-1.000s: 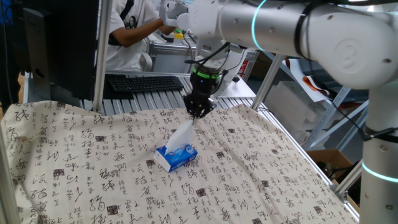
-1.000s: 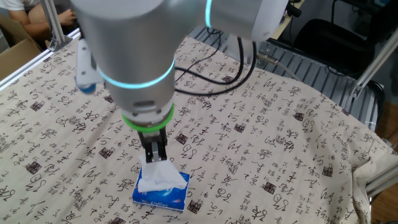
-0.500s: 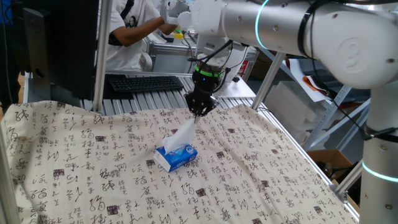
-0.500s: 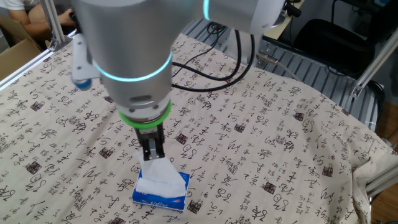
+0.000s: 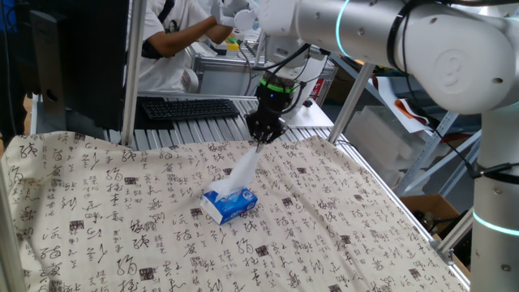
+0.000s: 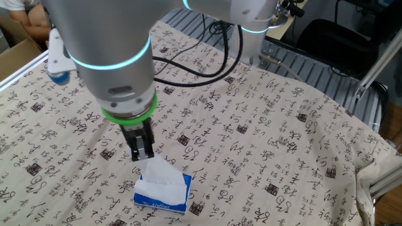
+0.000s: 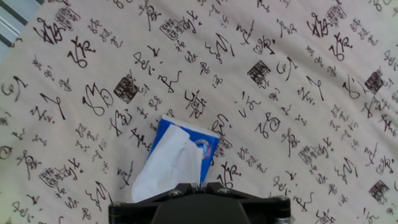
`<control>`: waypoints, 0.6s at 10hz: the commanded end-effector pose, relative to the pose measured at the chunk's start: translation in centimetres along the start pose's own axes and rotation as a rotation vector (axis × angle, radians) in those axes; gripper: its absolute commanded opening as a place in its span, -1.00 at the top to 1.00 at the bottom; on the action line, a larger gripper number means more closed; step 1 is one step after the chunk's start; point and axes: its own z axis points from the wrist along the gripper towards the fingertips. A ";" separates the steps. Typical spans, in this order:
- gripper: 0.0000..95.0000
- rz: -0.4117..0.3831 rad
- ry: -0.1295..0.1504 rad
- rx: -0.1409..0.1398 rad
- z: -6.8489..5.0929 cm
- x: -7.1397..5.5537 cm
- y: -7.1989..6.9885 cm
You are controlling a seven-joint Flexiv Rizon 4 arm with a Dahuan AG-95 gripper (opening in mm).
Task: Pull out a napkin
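Tissue stretches in a taut white strip from the box up to the fingers (image 5: 261,139), which are pinched shut on the top corner of the napkin (image 5: 243,172). In the other fixed view the fingers (image 6: 142,152) grip the sheet's peak while the napkin (image 6: 161,174) fans out below into the slot. The blue tissue box (image 5: 229,203) sits flat on the bench (image 5: 97,235), near the middle of the cloth printed with black calligraphy, and the lower end of the napkin looks to be still in its opening, though the exact point where it leaves the slot is hard to make out. In the hand view the napkin (image 7: 169,167) rises toward the camera from the tissue box (image 7: 208,148), covering most of its top. At the far side, beyond the bench, a keyboard (image 5: 190,108) lies on a rack and a person (image 5: 172,36) in a white shirt works there.
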 end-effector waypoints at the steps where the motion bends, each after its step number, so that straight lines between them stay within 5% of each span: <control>1: 1.00 -0.006 0.010 -0.033 -0.1 -0.3 0.2; 6: 1.00 -0.013 0.000 -0.017 -0.1 -0.2 0.1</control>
